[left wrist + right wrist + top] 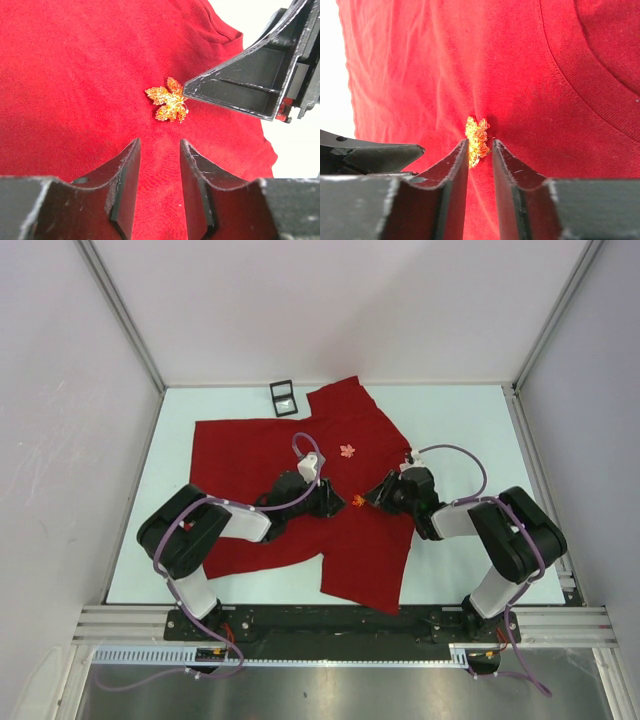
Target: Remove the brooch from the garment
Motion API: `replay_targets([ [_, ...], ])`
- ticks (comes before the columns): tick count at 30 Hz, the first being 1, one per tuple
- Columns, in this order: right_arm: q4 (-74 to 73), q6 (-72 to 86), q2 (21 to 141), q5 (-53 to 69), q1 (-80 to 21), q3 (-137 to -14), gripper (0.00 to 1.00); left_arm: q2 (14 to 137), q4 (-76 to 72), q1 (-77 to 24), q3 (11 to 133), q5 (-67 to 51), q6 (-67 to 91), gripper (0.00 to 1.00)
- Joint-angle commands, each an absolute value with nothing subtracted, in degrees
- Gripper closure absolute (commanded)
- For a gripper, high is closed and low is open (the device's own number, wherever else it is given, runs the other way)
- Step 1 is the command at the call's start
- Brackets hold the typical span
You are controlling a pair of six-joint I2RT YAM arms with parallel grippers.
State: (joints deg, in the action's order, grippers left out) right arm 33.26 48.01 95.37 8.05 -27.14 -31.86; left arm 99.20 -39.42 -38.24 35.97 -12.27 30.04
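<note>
We are holding both arms bent inward and low, the two tips facing each other. Our left pincer is gaping, jaws parted with nothing between them. Just ahead of it and to its right, our right pincer is pinching the brooch between nearly closed fingertips.

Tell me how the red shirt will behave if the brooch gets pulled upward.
Likely floppy: the shirt lies flat with soft wrinkles. It would probably tent up rather than release, since cloth puckers around the brooch at the right gripper.
</note>
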Motion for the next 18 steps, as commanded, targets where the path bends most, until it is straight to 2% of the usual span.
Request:
replay_targets([
  [1, 34.80, 48.16, 95.98, 8.17, -27.16, -33.49, 0.75, 98.61, -42.98, -38.50, 36.12, -12.92, 30.23, 0.59],
  [6, 36.47, 49.48, 97.64, 9.84, -27.16, -33.40, 0.81, 98.70, -43.24, -38.50, 36.12, -12.83, 30.06, 0.58],
  [13, 39.11, 51.41, 99.40, 12.13, -27.42, -33.31, 0.97, 98.88, -43.42, -38.58, 36.21, -13.27, 29.80, 0.59],
  [18, 45.68, 55.53, 101.51, 15.73, -26.90, -31.91, 1.00, 98.61, -43.86, -38.85, 35.95, -13.01, 29.44, 0.59],
])
